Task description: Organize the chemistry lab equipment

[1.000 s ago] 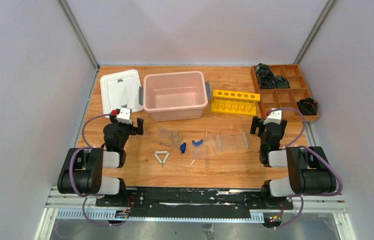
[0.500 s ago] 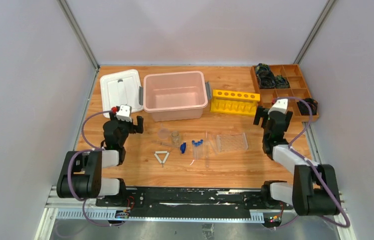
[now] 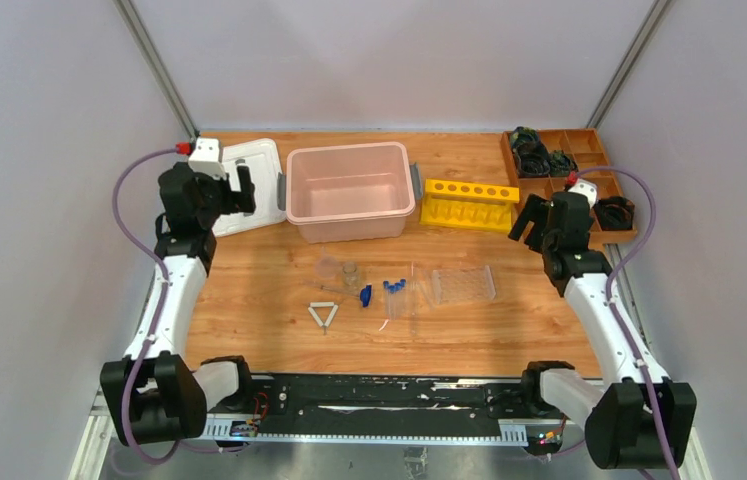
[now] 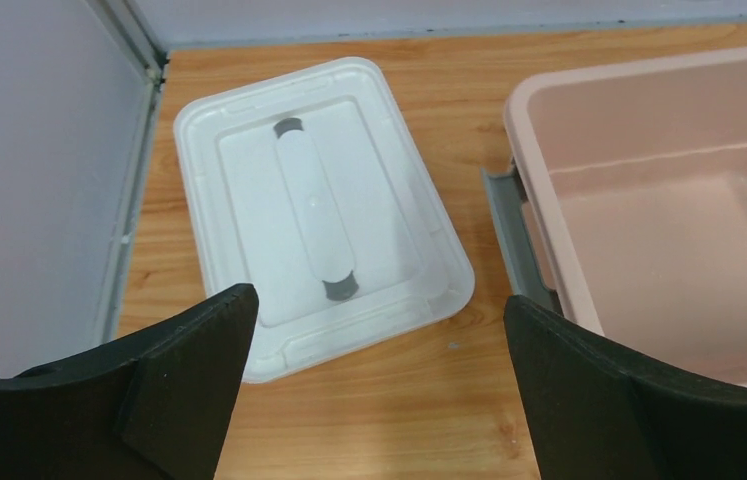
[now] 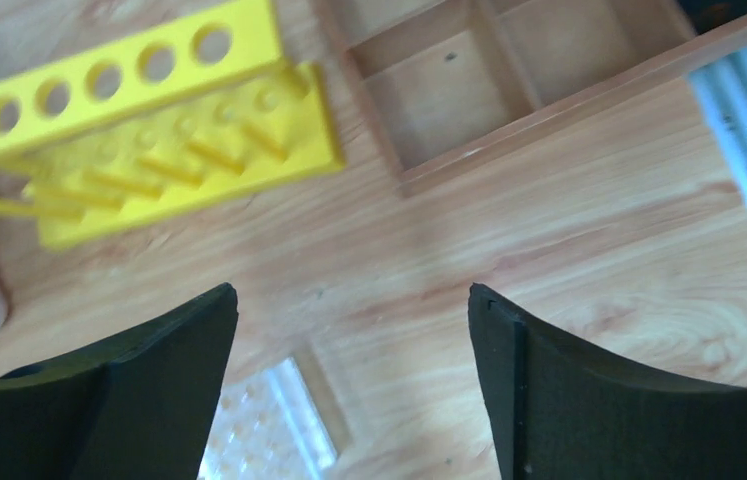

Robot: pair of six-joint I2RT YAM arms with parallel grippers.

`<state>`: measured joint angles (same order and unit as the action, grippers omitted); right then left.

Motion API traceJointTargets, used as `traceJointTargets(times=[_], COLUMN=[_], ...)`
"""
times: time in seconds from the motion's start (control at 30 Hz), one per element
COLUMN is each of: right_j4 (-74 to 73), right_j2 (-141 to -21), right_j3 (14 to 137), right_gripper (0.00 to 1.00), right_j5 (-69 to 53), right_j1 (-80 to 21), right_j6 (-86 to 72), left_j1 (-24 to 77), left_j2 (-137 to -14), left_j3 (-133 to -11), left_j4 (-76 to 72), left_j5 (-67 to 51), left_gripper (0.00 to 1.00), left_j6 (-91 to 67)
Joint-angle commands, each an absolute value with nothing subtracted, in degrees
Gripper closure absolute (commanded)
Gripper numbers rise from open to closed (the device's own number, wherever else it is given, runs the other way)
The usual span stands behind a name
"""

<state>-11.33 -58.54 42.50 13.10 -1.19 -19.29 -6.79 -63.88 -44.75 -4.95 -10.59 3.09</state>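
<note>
Wooden surface [image 3: 249,330]: left fingers [image 4: 189,370] and right fingers [image 5: 149,370] gape wide, empty; a hasty descent could topple the small clear glass beakers [image 3: 329,267].

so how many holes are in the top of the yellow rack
6, in a single row along the top bar of the yellow rack, end to end; none seem hidden.

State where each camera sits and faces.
Top: above and behind, facing down on the table; both arms show.
Left wrist: on left arm, facing down at white lid, pink tub; own fingers show.
Right wrist: on right arm, facing down at yellow rack; own fingers show.
Top and left wrist share the lid.
</note>
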Motion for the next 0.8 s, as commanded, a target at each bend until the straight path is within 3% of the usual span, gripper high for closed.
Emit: traceJointTargets(times=[0.0, 0.13, 0.3, 0.77], right_j4=[-20.73, -24.09, -19.64, -13.87], right_j2=[-57.31, -60.32, -66.76, -92.65], right_j3=[48.39, 52.59, 52.93, 59.7], right_gripper=[0.07, 0.05, 0.16, 0.58], right_j5=[1.78, 8.99, 9.68, 7.87], right_j1=[-5.32, -20.46, -32.56, -41.82], right_j6=[-23.12, -22.86, -26.26, -29.68], left_j1=[-9.02, -9.75, -9.8, -9.84], left_j2=[-63.88, -63.99, -63.65, -63.56], left_j3=[-56.31, -61.65, -63.75, -65.35], left_j4=[16.34, 23.18, 28.9, 35.94], left_j5=[-10.27, -9.93, -11.43, -17.16], left_gripper=[0.0, 0.0, 0.0, 0.0], left_j6=[2.64, 3.88, 4.04, 3.51])
